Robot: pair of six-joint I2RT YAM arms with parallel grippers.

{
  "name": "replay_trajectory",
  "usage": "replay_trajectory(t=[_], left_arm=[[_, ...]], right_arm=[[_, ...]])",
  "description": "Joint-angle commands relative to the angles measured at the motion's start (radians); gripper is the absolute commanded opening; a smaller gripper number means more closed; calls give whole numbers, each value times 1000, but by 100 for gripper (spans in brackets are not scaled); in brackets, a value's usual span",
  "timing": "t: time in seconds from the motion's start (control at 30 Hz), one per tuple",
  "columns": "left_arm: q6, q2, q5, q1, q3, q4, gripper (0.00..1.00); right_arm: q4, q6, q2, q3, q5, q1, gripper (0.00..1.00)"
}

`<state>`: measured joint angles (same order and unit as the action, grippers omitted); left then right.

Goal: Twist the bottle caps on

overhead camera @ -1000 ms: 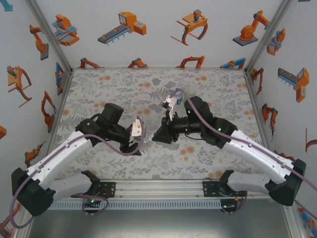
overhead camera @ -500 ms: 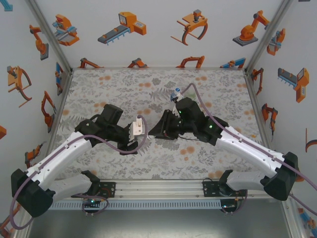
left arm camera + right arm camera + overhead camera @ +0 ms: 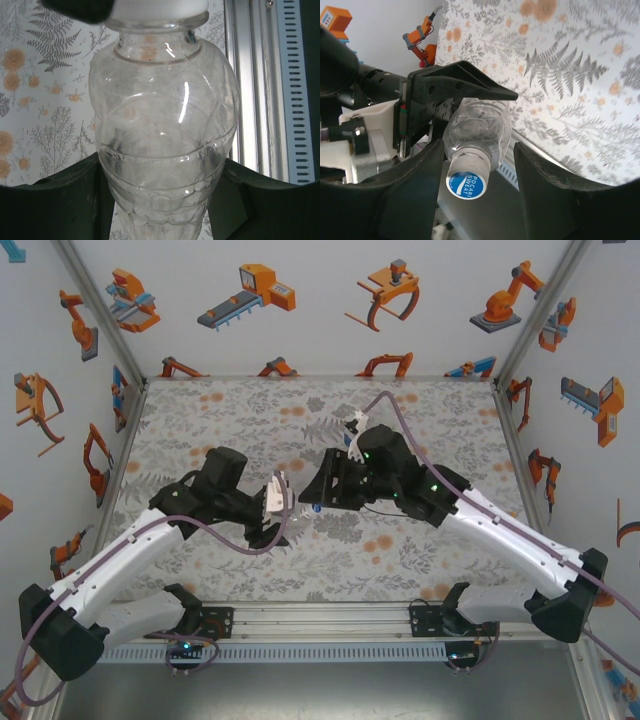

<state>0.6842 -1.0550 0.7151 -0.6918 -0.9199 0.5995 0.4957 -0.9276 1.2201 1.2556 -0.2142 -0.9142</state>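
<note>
Cap-tightening step: the left gripper [image 3: 278, 502] is clenched on the clear ribbed plastic bottle [image 3: 162, 150], held between the arms, and the whitish round screw cap [image 3: 466, 180] with a blue-printed top sits on its neck. The jaws of the right gripper [image 3: 476, 167] stand released either side of the cap, not touching it. The next move is probably to re-grip squarely and twist again, or to judge it tight.

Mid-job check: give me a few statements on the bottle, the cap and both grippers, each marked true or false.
1. The left gripper holds a clear bottle. True.
2. The bottle's neck is bare. False: a cap sits on it.
3. The right gripper pinches the cap. False: its jaws stand apart, either side of the cap.
4. The cap's top carries a blue logo. True.
</note>
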Motion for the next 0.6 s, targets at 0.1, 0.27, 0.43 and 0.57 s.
replay_trajectory(t=[0.1,0.27,0.43,0.57], left_arm=[[37,14,73,-2,-20,-5,0],[54,14,97,-3,-19,9,0],[70,15,124,-2,-20,19,0],[81,16,139,-2,-20,29,0]], right_arm=[[14,427,-45,78,18,-4,55],[4,807,-54,114,-170,-7,49],[6,1178,-87,104,-376,-20,49],[45,1382,-100,90,-435,-21,51]])
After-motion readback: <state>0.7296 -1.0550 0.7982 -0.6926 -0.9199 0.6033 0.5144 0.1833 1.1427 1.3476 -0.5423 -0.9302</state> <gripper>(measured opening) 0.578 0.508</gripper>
